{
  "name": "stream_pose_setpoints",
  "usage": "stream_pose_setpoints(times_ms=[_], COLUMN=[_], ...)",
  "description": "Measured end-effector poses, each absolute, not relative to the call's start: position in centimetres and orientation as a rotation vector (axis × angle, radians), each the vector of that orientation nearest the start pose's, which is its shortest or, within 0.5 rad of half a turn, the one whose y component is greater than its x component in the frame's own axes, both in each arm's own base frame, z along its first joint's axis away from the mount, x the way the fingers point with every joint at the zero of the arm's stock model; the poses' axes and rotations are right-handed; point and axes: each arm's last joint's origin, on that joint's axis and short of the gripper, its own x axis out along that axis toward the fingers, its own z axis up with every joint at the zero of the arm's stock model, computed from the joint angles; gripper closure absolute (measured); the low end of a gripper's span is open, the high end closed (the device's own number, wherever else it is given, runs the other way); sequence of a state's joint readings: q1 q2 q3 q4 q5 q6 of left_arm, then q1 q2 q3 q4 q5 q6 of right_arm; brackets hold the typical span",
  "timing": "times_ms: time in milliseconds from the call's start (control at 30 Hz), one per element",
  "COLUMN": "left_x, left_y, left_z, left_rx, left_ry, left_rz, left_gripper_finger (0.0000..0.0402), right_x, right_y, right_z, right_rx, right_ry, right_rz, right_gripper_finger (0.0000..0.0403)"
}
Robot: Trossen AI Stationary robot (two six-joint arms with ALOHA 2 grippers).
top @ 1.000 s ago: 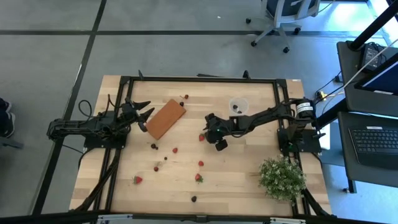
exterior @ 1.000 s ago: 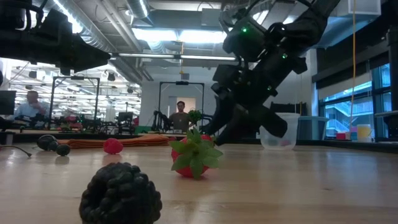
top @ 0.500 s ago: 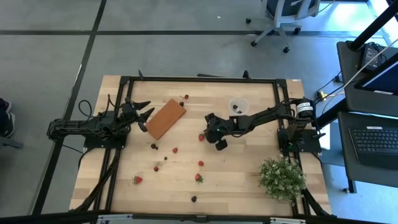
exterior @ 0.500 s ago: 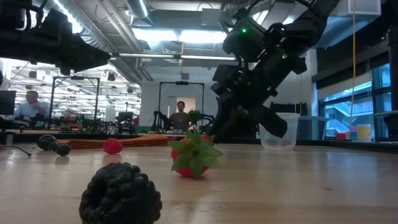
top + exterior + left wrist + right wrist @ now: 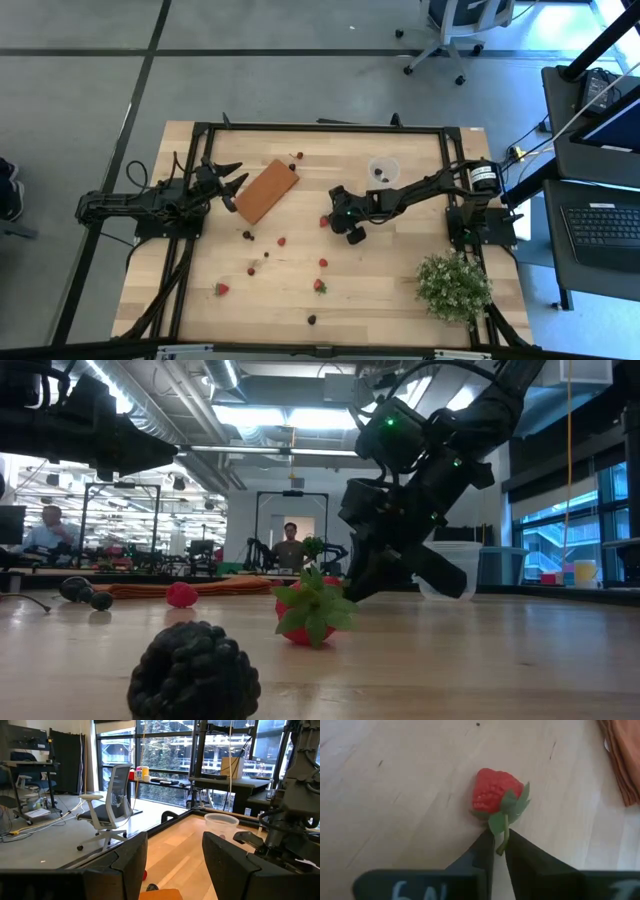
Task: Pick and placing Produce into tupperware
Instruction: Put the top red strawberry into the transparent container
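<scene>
The produce is small red strawberries and dark berries scattered on the wooden table. One strawberry lies on the wood just in front of my right gripper, which slants down at mid-table and is shut on its stem. The tupperware, a small translucent cup holding a dark berry, stands at the far right. My left gripper hovers open and level at the table's left, beside an orange-brown block. My right gripper pinches the strawberry's thin green stem between its two fingertips. The fingers slant down from the table's right side. The red body and leaves stick out past the fingertips, and the fruit lies on the wood.
Loose berries lie at mid-table and toward the near edge. A bushy green plant stands at the near right corner. In the low view a blackberry and a strawberry lie close to the camera. People show in the room behind.
My right gripper has sunk a little toward the table at the strawberry. The strawberry has stayed where it was.
</scene>
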State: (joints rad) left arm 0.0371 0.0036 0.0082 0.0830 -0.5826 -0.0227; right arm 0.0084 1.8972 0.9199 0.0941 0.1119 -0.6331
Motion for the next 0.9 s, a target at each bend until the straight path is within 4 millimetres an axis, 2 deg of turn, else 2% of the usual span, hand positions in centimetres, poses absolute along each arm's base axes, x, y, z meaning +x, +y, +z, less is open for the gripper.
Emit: stream_pose_setpoints(times_ms=[233,433,567,667,767,900], left_x=[9.2,9.2,9.2,9.2,9.2,9.2], left_y=[1.9,1.9,1.9,1.9,1.9,1.9], left_z=[17.4,17.4,17.4,17.4,17.4,17.4], left_rx=[-0.046,-0.046,-0.046,-0.046,-0.046,-0.046], left_ry=[-0.093,-0.093,-0.093,-0.093,-0.093,-0.093], left_rz=[0.618,0.618,0.618,0.618,0.618,0.618], left_gripper_finger=[0.0217,0.0217,0.0217,0.0217,0.0217,0.0217], right_x=[35.3,35.3,36.1,37.3,38.3,39.0], right_y=[0.0,0.0,-0.2,-0.3,-0.8,-2.3], right_z=[10.9,11.0,12.1,13.9,16.6,22.7], right_rx=[-0.644,-0.666,-0.635,-0.595,-0.516,-0.345], right_ry=[0.885,0.915,0.97,0.978,1.004,1.056], right_rz=[0.189,0.142,0.103,0.077,0.039,-0.072], right_gripper_finger=[0.0392,0.0396,0.0398,0.0398,0.0398,0.0399])
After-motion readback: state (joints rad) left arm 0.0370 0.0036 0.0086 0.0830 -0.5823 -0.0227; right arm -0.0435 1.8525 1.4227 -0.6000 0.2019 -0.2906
